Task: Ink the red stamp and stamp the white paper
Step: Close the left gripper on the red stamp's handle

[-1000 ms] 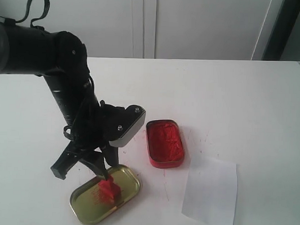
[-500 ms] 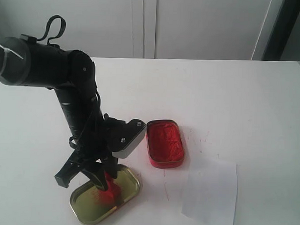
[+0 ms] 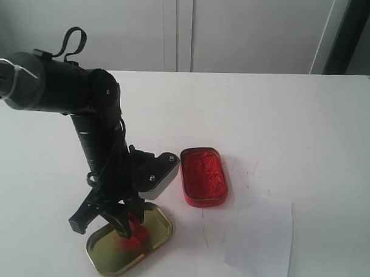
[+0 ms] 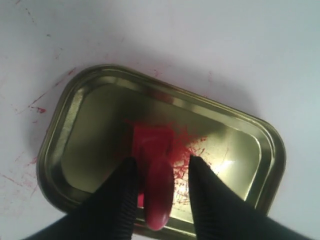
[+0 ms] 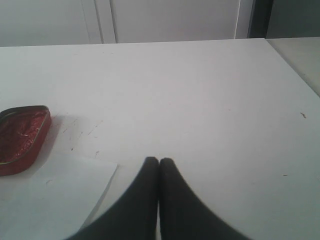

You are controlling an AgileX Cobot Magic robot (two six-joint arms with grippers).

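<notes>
Two arms, one working. Desk (image 3: 283, 111): white, bears everything. White paper (image 3: 259, 237): flat, well apart from left jaws, near right jaws, which are pressed together, empty. Ink tin (image 3: 203, 175): lidless, near left jaws. Gold lid (image 4: 90, 125): directly beneath them. Red stamp (image 4: 152, 147): in the lid, between left jaws, which stand apart either side. Step, as judged: grasping the stamp. Next calls for closing squarely on its knob, then carrying to the tin.

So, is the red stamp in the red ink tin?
No, the red stamp lies in the gold lid, beside the red ink tin.
</notes>
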